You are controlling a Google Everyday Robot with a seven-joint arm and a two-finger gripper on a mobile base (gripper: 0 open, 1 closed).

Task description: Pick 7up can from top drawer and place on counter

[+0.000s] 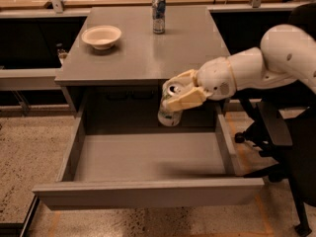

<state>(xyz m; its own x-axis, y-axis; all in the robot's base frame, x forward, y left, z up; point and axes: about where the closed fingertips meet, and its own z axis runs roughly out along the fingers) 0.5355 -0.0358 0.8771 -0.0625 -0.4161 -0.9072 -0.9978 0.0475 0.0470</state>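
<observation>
Cream claw (173,98) is clamped on the 7up can (169,116), held in mid-air. Directly below the claw: open top drawer (148,157). Behind the claw: counter (143,58) with white bowl (101,36) and slim can (158,15).

The gripper (169,94) is cream-tan and sits above the top drawer (148,157), in front of the table (143,53) edge, with its jaws around the 7up can (170,115). The can is silver and green with a silver top. Drawer and table are plain grey. The arm (281,53) is white. The bowl (101,36) is off-white. The tall can (158,15) is blue and silver. The floor (29,147) is speckled beige.
</observation>
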